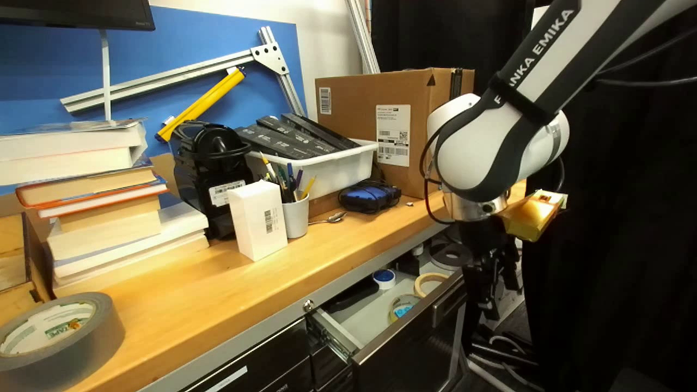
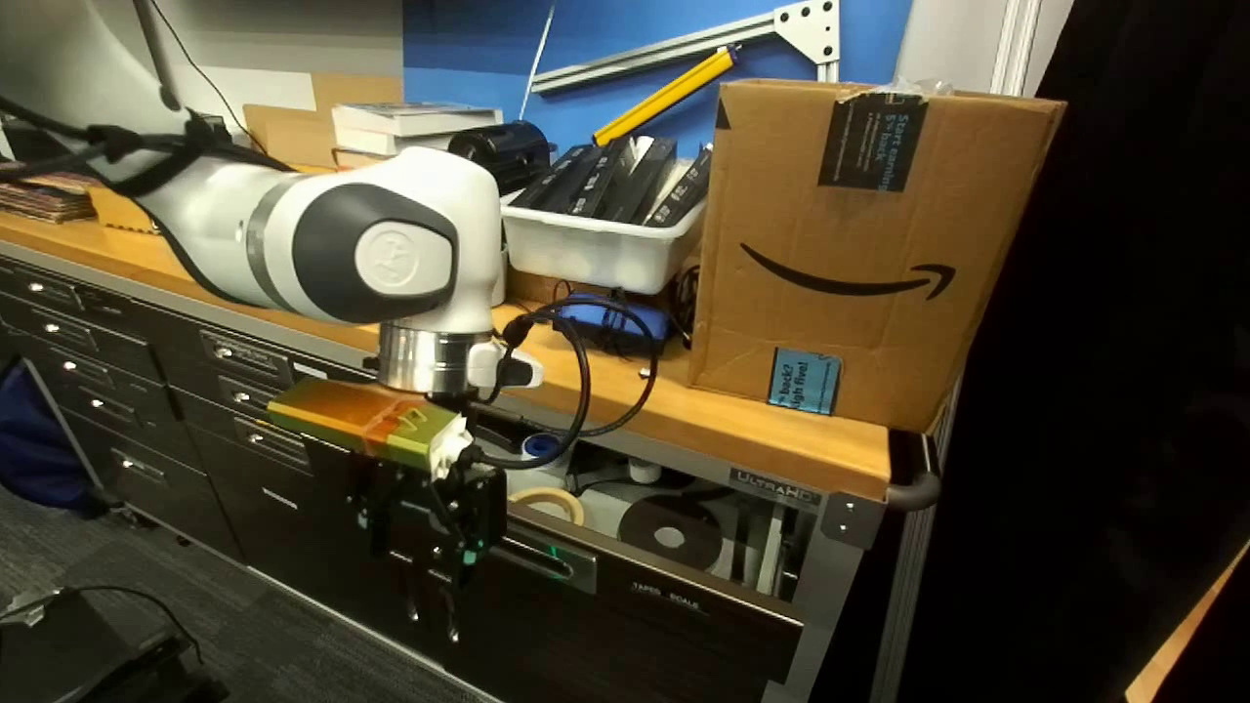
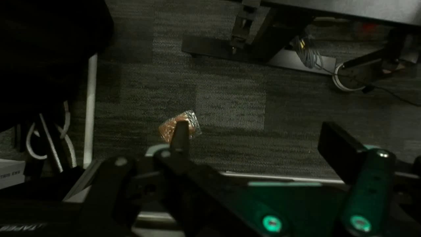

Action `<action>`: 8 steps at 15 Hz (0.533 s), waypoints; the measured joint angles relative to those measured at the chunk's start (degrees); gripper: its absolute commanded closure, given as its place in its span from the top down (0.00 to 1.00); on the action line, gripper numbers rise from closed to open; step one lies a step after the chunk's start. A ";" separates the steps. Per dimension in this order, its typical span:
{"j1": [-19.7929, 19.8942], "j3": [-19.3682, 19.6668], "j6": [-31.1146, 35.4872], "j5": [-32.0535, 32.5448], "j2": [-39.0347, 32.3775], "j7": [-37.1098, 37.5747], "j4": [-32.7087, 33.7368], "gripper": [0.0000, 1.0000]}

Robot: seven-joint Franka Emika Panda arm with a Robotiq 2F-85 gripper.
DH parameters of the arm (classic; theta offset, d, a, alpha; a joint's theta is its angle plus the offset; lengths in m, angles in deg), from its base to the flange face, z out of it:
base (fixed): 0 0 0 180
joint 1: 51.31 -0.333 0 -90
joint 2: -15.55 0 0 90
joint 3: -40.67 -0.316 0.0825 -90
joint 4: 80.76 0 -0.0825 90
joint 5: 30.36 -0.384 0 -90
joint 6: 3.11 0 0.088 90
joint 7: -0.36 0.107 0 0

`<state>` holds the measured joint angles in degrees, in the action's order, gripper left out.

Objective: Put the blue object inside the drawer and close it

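Plainly, the wrist view shows the pincer (image 3: 260, 141) spread wide and unladen, its two fingers (image 3: 335, 148) well apart, at about eight and three o'clock, with dark carpet (image 3: 230, 108) showing between them; a glossy orange packet (image 3: 167, 129) lies on that carpet, partly hidden behind the fingertip at eight. In an exterior view, the drawer (image 1: 405, 348) stands open toward five o'clock, a blue-faced roll (image 1: 384, 278) inside it. The blue object (image 1: 367, 197), wound with black cord, rests on the table (image 1: 218, 305) close to the centre, at the four o'clock side of the white bin (image 1: 337, 174). The pincer hangs near the drawer, toward four o'clock. In an exterior view, the arm (image 2: 342, 249) slants down from ten o'clock and the pincer points floorward at about seven, in front of the drawer's face; whether they touch I cannot tell. From this angle the blue object sits just beside the bin, at its six o'clock and well apart from the pincer, with the cardboard box (image 2: 830, 322) near it toward three.
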<state>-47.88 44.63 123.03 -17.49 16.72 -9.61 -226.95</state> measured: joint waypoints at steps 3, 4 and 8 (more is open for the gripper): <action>-0.42 -0.59 1.67 3.84 -4.43 3.16 -0.74 1.00; -0.65 -0.83 3.56 4.88 -5.75 5.12 -0.98 1.00; -2.22 -1.16 17.10 6.17 -8.99 15.65 -1.66 1.00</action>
<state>-50.11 43.47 140.13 -11.32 7.73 6.04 -228.61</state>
